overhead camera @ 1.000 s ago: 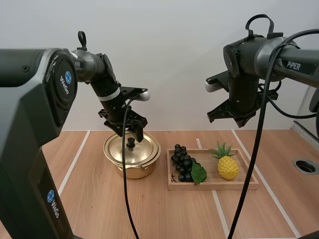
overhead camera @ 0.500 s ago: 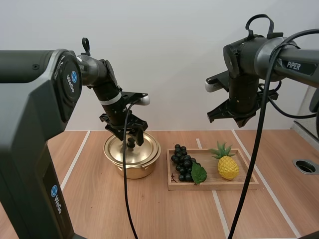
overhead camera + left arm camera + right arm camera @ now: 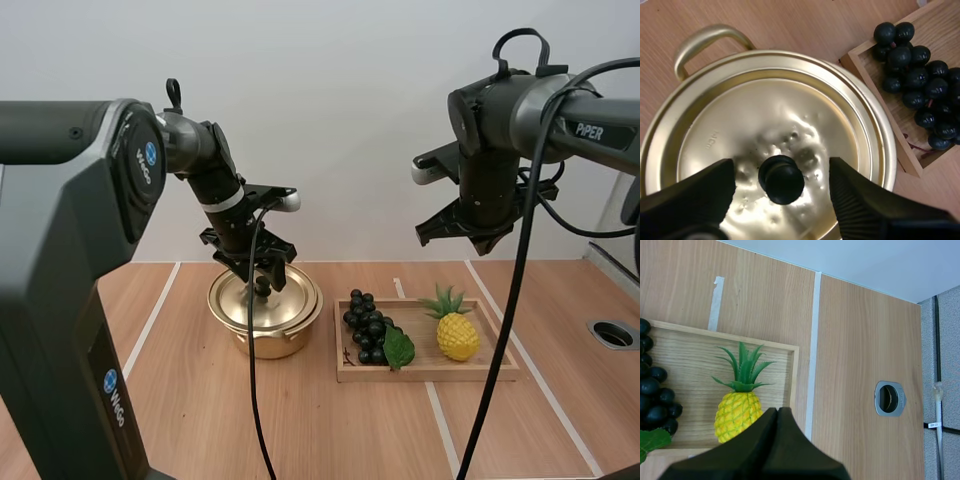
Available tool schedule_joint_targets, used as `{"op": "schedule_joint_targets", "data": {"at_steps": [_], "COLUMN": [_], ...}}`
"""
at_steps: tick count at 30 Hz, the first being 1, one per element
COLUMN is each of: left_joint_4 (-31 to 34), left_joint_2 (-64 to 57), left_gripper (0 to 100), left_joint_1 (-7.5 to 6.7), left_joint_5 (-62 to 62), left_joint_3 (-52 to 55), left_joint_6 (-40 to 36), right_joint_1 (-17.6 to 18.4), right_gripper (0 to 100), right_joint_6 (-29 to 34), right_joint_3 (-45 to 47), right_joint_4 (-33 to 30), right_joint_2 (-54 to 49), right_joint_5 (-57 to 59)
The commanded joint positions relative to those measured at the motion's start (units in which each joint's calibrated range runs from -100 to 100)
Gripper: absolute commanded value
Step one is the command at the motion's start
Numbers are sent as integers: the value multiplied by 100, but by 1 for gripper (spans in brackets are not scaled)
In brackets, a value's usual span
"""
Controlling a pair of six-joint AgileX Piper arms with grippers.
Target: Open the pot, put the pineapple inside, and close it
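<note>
Light wooden table (image 3: 200, 420) across the lower half of the high view. Shallow rectangular wooden tray (image 3: 430, 373) at lower centre-right of that frame, flat on the table. Round gold metal pot (image 3: 268, 340) with a looped side handle at lower centre-left, just beside the tray's left end. Matching gold lid (image 3: 235, 300) seated on the rim, pot closed. At upper right, right gripper (image 3: 468, 232) high above the tray and well apart from everything on it. In the right wrist view, black fingers pressed together into one dark wedge, nothing between them. At centre-left, left gripper (image 3: 781, 172) low over the lid, fingers spread wide, ribbed inner faces turned toward each other, nothing gripped. Bunch of dark, near-black grapes (image 3: 366, 325) with one green leaf (image 3: 399, 348) in the left half of the tray. Yellow pineapple (image 3: 457, 336) with a green leafy crown in the right half of the tray, crown toward the tray's back edge, apart from the grapes. Small round black knob (image 3: 263, 287) at the lid's centre, between the left gripper's fingers, a visible gap on either side.
</note>
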Motion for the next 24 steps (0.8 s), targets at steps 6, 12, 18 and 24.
{"op": "schedule_joint_targets", "data": {"at_steps": [6,12,18,24], "left_joint_4": [-64,-63,-32,78], "left_joint_2": [14,14,115,229], "left_gripper": [53,53,53,53], "left_joint_1": [-8,-8,-8,-8], "left_joint_5": [-267,-233,-110,-183], "left_joint_3": [5,5,5,5], "left_joint_6": [-47,-47,-75,-188], "right_joint_1": [-25,-25,-25,-25], "right_gripper": [0,0,0,0], "right_joint_6": [13,13,13,13], "right_joint_3": [4,4,4,4], "right_joint_4": [-53,-53,-53,-53], "right_joint_2": [-45,-45,-45,-45], "right_joint_5": [133,151,151,151]}}
